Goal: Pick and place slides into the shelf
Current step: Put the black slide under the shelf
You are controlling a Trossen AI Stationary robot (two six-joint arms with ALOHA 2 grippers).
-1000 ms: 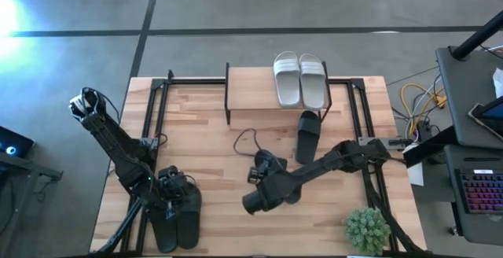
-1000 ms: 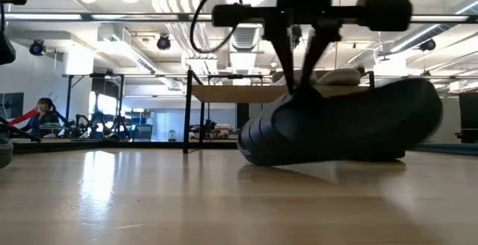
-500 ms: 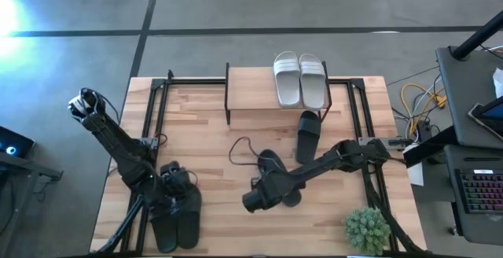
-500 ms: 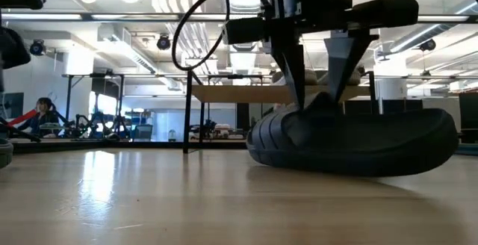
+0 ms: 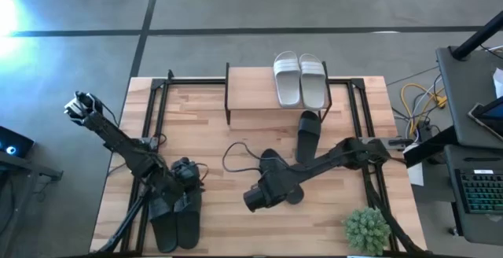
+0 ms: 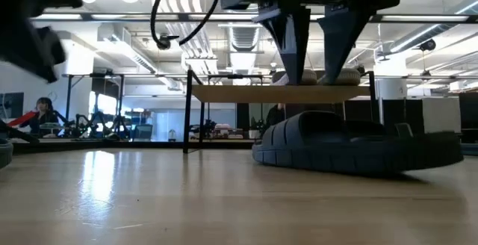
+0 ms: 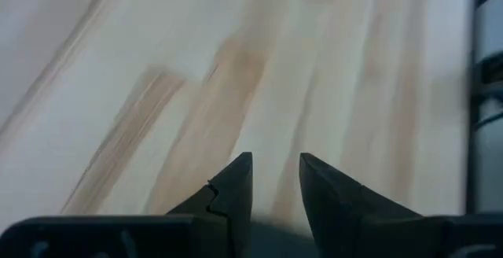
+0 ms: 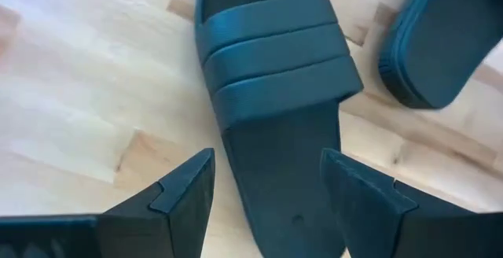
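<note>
High view is showing the wooden surface (image 5: 196, 132) carrying everything, with the shelf (image 5: 259, 93) sitting at the middle of its far edge, so slides can be pushed in from the near side. Two white slides (image 5: 300, 79) are lying side by side on the shelf's top plank, toward its right end, already stored. One black slide (image 5: 308, 134) is resting just in front of the shelf, pointing at it, apparently waiting to go onto the lower level. A pair of black slides (image 5: 175, 215) is lying near the surface's near left corner, where the left gripper (image 5: 186, 174) is hovering beside them, fingers only narrowly apart over bare wood in its wrist view. Toward the middle of the near edge, the right gripper (image 8: 267, 187) is hanging over another black slide (image 8: 275, 124), fingers spread wide on either side of its sole and touching nothing, having just let go of it.
</note>
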